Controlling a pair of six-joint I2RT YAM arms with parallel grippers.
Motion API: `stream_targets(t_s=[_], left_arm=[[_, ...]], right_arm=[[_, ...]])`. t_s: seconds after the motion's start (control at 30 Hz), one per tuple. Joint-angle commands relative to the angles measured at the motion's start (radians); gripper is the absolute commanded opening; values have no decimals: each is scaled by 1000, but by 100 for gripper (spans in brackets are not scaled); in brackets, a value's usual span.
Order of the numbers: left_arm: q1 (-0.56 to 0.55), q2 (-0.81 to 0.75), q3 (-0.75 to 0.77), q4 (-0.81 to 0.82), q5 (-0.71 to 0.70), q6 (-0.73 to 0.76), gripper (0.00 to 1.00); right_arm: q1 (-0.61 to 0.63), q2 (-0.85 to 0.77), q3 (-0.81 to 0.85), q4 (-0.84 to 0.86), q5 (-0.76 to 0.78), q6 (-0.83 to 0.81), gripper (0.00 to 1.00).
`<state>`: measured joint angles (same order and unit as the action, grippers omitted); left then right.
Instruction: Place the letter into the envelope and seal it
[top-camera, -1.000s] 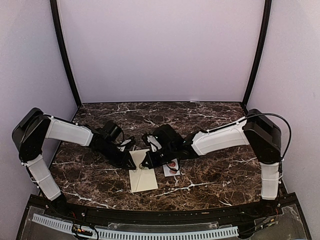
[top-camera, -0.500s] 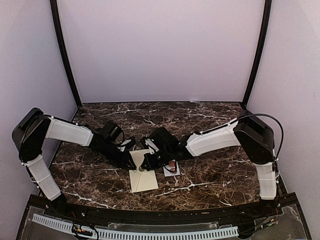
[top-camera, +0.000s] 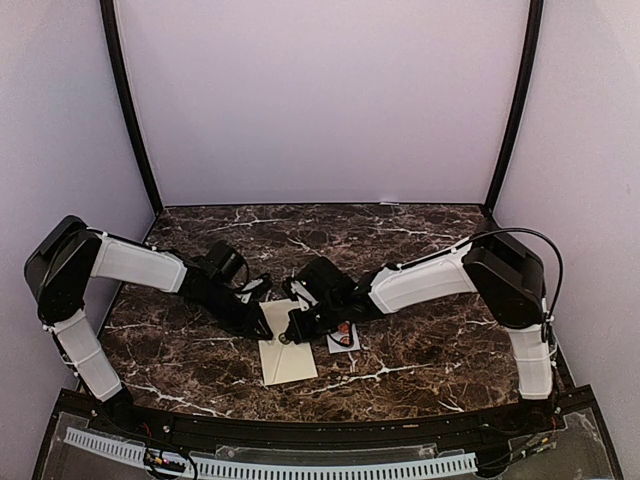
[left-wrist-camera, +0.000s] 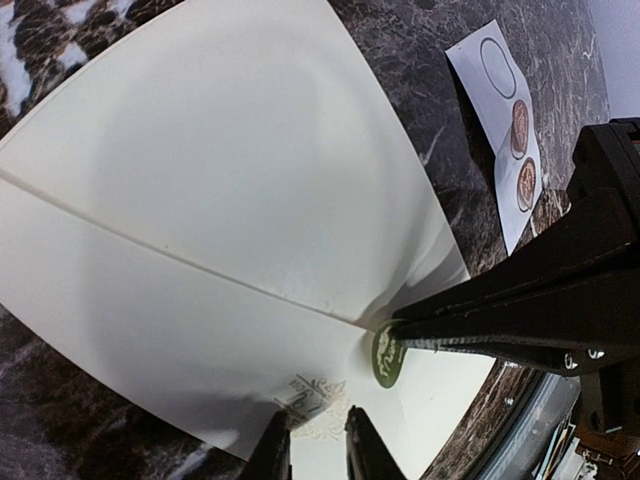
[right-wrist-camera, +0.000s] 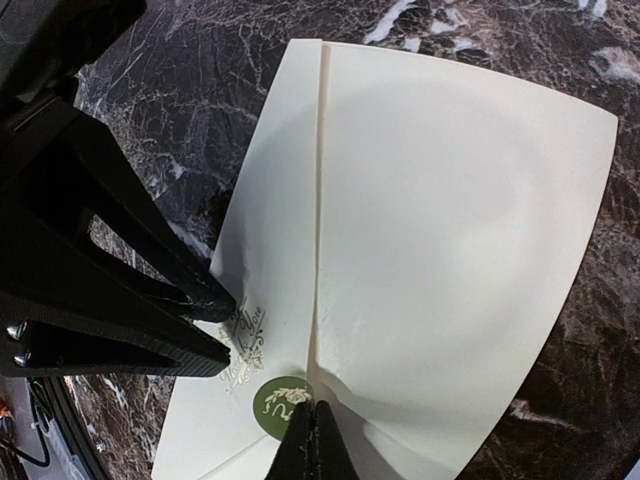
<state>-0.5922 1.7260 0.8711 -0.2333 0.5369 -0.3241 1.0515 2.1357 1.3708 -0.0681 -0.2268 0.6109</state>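
Seen from the top external view, the envelope (top-camera: 288, 358) lies flat on the desk (top-camera: 430, 345) between the two arms, its long axis running from the near edge away toward the back. Both tools meet over its middle: the left tool (top-camera: 268, 327) comes in from the envelope's left side, the right tool (top-camera: 289, 337) from its right, and a white sticker sheet (top-camera: 343, 338) lies just beside the envelope's right edge. Closer, in the left wrist view, the left tool's tips stand slightly parted with nothing between them, resting on the paper just beside a round green seal (left-wrist-camera: 386, 358) at the point of the folded-down flap (left-wrist-camera: 230, 150). The right tool reaches across from the sticker-sheet side with its jaws fully closed, their tip on that seal. Lastly, the right wrist view confirms it: the closed tip sits directly on the seal, where the flap's edge ends, and the left tool's tips sit on the printed mark next to it. Any pressing to fix the seal thus falls straight beneath the right tool, which is the nearer of the two.
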Motion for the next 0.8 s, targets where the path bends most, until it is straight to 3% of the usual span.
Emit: stream_targets(t_s=[0.0, 0.3, 0.77], left_arm=[[-14, 4, 5, -39, -8, 13, 20], [-27, -22, 32, 5, 20, -4, 20], [-34, -46, 15, 98, 66, -61, 12]], right_arm=[[9, 24, 25, -2, 17, 1, 0], [10, 31, 33, -8, 18, 0, 0], [10, 32, 35, -13, 21, -3, 0]])
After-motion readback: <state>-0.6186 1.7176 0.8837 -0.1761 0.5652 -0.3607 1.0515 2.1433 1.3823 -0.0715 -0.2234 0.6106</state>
